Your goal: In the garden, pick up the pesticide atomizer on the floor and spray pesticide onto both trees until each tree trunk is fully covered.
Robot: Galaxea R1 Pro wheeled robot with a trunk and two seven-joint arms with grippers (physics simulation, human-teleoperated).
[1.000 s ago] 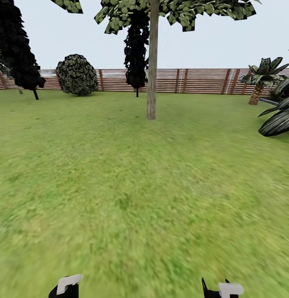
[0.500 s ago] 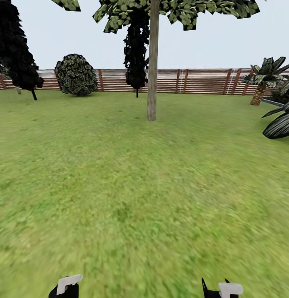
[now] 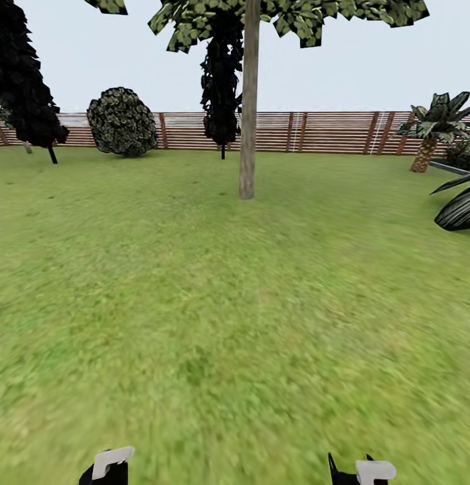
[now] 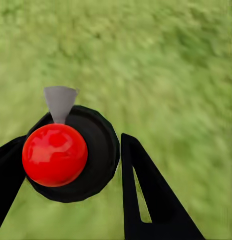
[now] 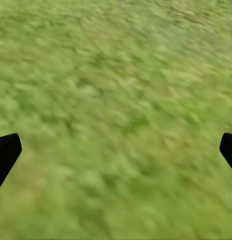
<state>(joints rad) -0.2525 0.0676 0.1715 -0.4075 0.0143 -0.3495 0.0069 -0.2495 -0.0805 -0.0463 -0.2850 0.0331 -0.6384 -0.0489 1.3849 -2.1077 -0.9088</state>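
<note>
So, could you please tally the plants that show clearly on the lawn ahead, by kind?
Pale-trunked trees: 1
Black cypress-like trees: 2
Round bushes: 1
Palm-like plants: 2
Total: 6

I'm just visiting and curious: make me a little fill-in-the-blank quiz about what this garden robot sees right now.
1. Behind the pale tree trunk runs a slatted wooden ___.
2. The pesticide atomizer between the left end effector fingers carries a ball coloured ___.
3. The right end effector fingers stand wide apart, with nothing but ___ between them.
4. In the head view, the round bush stands to the trunk's ___.

Missing words: fence; red; grass; left.
</note>
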